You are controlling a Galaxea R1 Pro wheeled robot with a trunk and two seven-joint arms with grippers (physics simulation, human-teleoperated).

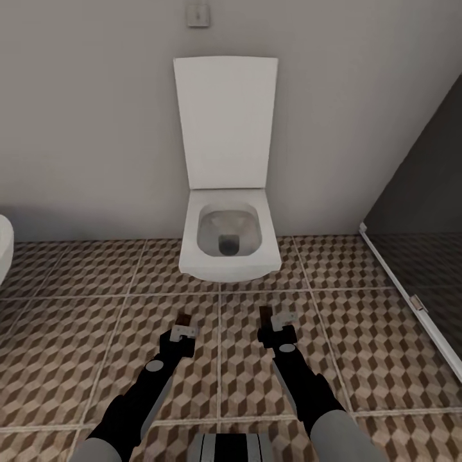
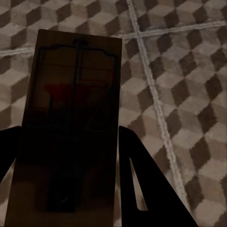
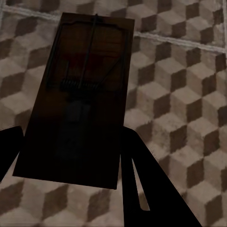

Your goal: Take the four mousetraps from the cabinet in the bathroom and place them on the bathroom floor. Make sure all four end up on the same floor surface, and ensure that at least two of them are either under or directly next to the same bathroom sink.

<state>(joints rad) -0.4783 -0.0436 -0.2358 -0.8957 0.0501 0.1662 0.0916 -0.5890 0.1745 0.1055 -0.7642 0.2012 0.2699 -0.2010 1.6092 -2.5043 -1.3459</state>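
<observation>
Two mousetraps are held above the bathroom floor (image 1: 96,321), one in each gripper. My left gripper (image 1: 181,330) is shut on one mousetrap (image 2: 71,118), a wooden board with dark wire and a red mark, its end (image 1: 183,319) poking forward. In my right gripper (image 1: 273,324), also shut, sits the other mousetrap (image 3: 80,94), with its tip (image 1: 265,313) showing past the fingers. Both hang over the cube-pattern tiles, a little short of the toilet. The cabinet and the sink are out of view.
A white wall-hung toilet (image 1: 224,256) with its lid raised stands straight ahead against the grey wall. A dark glass panel with a pale bottom rail (image 1: 410,295) runs along the right. A rounded white rim (image 1: 5,250) shows at the left edge.
</observation>
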